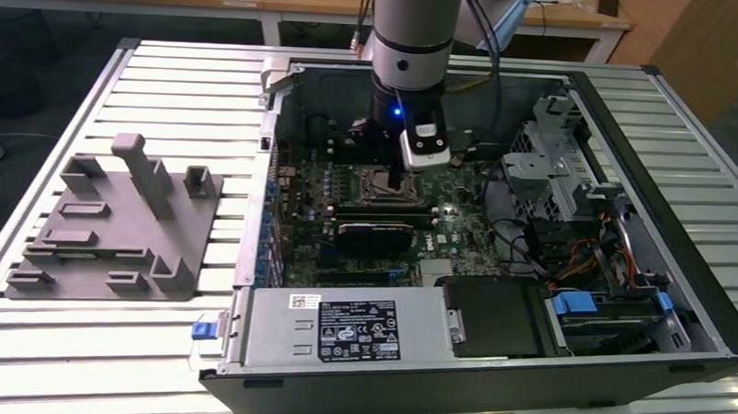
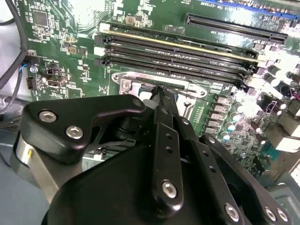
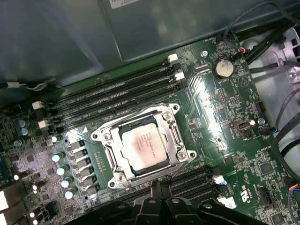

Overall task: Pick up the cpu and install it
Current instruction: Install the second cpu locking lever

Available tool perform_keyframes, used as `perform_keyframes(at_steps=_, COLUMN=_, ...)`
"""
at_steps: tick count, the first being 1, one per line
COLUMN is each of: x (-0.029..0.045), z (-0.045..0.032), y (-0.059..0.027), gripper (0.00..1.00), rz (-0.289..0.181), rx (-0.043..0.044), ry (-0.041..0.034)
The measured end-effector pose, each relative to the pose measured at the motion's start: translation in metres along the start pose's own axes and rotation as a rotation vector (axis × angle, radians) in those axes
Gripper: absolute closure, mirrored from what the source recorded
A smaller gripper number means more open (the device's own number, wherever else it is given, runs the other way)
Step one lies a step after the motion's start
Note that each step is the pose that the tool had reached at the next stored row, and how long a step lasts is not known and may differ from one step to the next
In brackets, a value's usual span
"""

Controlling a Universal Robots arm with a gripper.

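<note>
The cpu point(image 3: 144, 148) already sits in the motherboard's socket frame point(image 3: 176, 139). The gripper point(image 2: 161, 91), fingers pinched together and holding nothing, hovers just beside it; seating looks finished, withdrawal pending.

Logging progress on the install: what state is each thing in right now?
cpu: seated flat inside the socket frame, top bare.
socket frame: surrounds the chip, nothing covering it.
hand: just above the socket's edge, holding nothing.
memory slots: one filled, the others empty.
computer case: side open, motherboard exposed.
</note>
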State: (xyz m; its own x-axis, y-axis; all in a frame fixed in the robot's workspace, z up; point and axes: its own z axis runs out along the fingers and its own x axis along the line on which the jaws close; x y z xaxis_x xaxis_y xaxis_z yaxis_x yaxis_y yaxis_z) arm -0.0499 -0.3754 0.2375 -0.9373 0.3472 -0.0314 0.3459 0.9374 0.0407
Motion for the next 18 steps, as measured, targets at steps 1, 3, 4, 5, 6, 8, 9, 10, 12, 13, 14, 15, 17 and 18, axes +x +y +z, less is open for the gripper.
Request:
perform_keyframes(at_steps=1, x=-0.0001, z=0.0003, y=-0.0003, gripper=0.89, rz=-0.005, rx=0.0001, ry=0.0004)
perform_keyframes(at_steps=3, x=-0.0002, z=0.0011, y=-0.0008, gripper=0.89, rz=-0.022, rx=-0.0004, ry=0.0011)
perform_keyframes(at_steps=4, x=-0.0003, z=0.0012, y=-0.0011, gripper=0.89, rz=-0.029, rx=-0.0004, ry=0.0015)
perform_keyframes(at_steps=5, x=-0.0003, z=0.0013, y=-0.0014, gripper=0.89, rz=-0.037, rx=-0.0008, ry=0.0018)
perform_keyframes(at_steps=6, x=-0.0002, z=0.0014, y=-0.0016, gripper=0.89, rz=-0.044, rx=-0.0012, ry=0.0020)
perform_keyframes(at_steps=8, x=0.0004, z=0.0015, y=-0.0022, gripper=0.89, rz=-0.057, rx=-0.0015, ry=0.0026)
perform_keyframes(at_steps=9, x=0.0011, z=0.0015, y=-0.0027, gripper=0.89, rz=-0.062, rx=-0.0016, ry=0.0027)
perform_keyframes(at_steps=10, x=0.0017, z=0.0016, y=-0.0031, gripper=0.89, rz=-0.067, rx=-0.0017, ry=0.0029)
perform_keyframes(at_steps=12, x=0.0032, z=0.0017, y=-0.0040, gripper=0.89, rz=-0.076, rx=-0.0018, ry=0.0032)
perform_keyframes(at_steps=13, x=0.0038, z=0.0017, y=-0.0044, gripper=0.89, rz=-0.080, rx=-0.0019, ry=0.0034)
perform_keyframes(at_steps=14, x=0.0046, z=0.0017, y=-0.0049, gripper=0.89, rz=-0.085, rx=-0.0019, ry=0.0036)
perform_keyframes(at_steps=15, x=0.0051, z=0.0018, y=-0.0055, gripper=0.89, rz=-0.089, rx=-0.0021, ry=0.0037)
perform_keyframes(at_steps=17, x=0.0052, z=0.0021, y=-0.0069, gripper=0.89, rz=-0.099, rx=-0.0023, ry=0.0041)
perform_keyframes(at_steps=18, x=0.0051, z=0.0024, y=-0.0077, gripper=0.89, rz=-0.105, rx=-0.0026, ry=0.0044)
